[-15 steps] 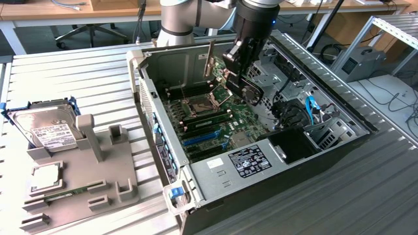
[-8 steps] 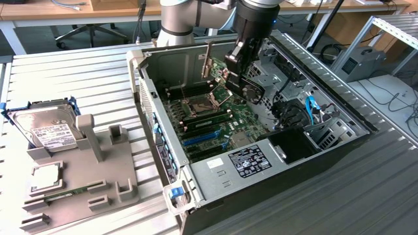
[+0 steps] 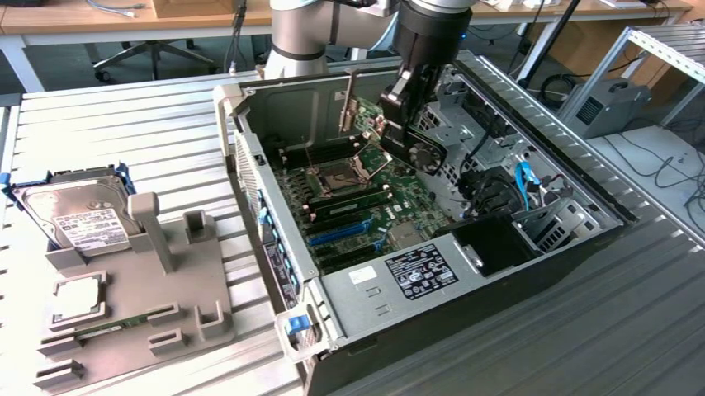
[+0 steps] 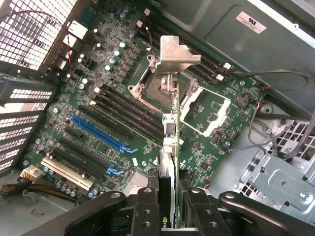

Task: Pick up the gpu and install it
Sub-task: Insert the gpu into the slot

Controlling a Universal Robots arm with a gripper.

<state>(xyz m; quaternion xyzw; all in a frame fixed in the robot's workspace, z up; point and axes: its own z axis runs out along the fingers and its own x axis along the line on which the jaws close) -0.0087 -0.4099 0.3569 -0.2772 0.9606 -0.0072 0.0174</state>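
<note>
One gpu [image 3: 418, 148] [image 4: 170, 142] hangs edge-down over the motherboard [image 3: 352, 198] [image 4: 98, 113] inside the open case [image 3: 496, 272]. It's pinched in the tool [image 3: 399, 103] [image 4: 170, 209], jaws partly closed on the card. Case lies on a ribbed metal tabletop [image 3: 121, 132], beside a gray holder [image 3: 144, 305] with a hard drive [image 3: 78, 216]. Wooden desks [image 3: 66, 21] and an office chair [image 3: 154, 54] sit behind.
</note>
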